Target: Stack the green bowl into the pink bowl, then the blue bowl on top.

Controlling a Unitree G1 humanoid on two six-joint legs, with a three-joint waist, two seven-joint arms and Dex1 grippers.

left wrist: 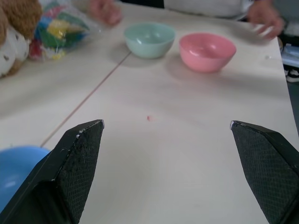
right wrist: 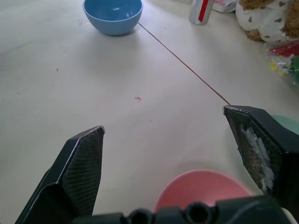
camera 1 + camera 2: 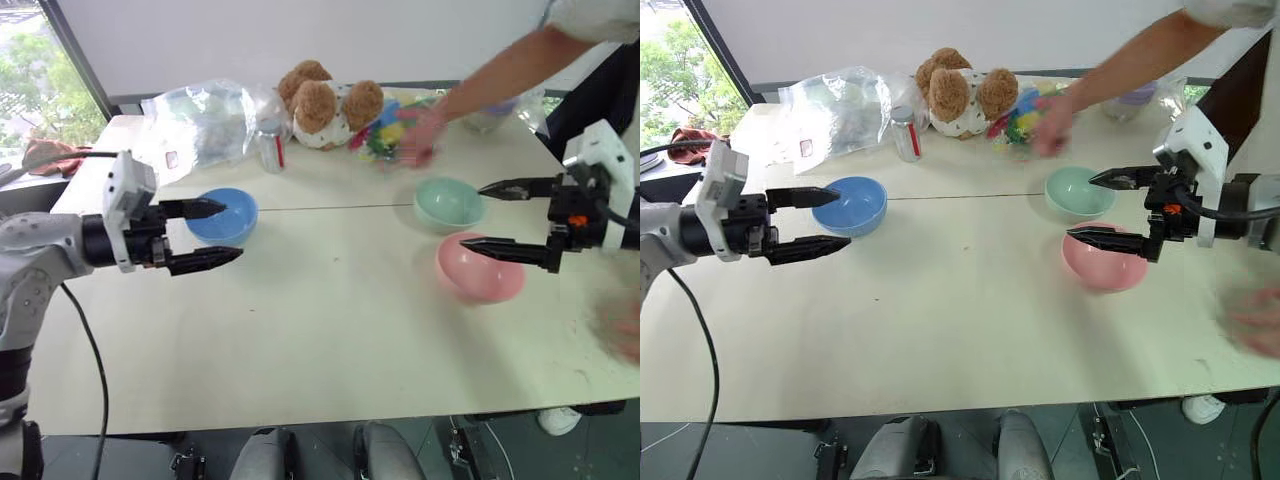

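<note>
- Left end effector [image 3: 218, 234] hovers wide open and empty, the blue bowl [image 3: 222, 214] just behind its fingertips.
- Right end effector [image 3: 490, 217] is spread wide and empty, between the green bowl [image 3: 448, 202] and the pink bowl [image 3: 481, 267], both on the surface [image 3: 320, 330].

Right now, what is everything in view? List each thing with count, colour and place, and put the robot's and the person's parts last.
table: one, pale cream, with a seam line running across it.
blue bowl: one, sky blue, on the robot's left side of the table, beside the left fingers.
green bowl: one, mint green, on the right side, upright and apart from the pink one.
pink bowl: one, salmon pink, nearer the robot than the green one.
teddy bear: one, brown and white, at the far edge.
can: one, silver and red, beside the bear.
plastic bag: one, clear, far left.
toy bag: one, multicoloured, beside the bear.
left gripper: black fingers, open, empty.
right gripper: black fingers, open, empty.
person's hands: two, one over the toy bag and one at the right edge of the table.
</note>
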